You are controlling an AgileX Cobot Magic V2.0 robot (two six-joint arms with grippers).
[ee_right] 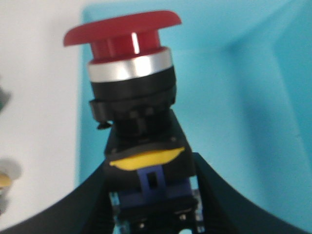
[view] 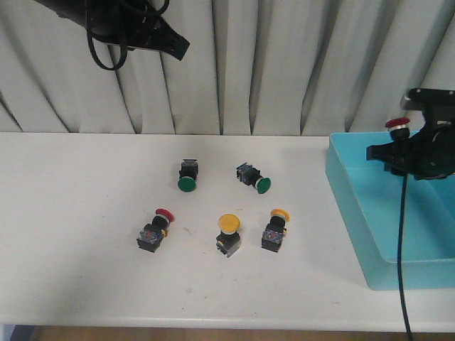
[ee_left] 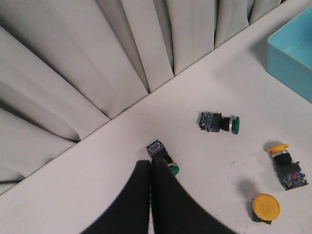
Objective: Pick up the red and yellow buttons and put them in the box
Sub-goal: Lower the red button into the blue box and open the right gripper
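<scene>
Right gripper (ee_right: 151,204): clamped on red button (view: 397,126), above the box (view: 355,213), inside its left wall. Left gripper (ee_left: 151,195): closed, empty.

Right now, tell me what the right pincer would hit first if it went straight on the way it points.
Probably the floor of the box: the right pincer, shut on a red button, points into it. Depth is unclear.

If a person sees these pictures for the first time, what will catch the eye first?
Most striking is the red button clamped in the right gripper, held above the turquoise box at the table's right end. Next come five buttons on the white table: two green ones behind, one red and two yellow in front.
</scene>
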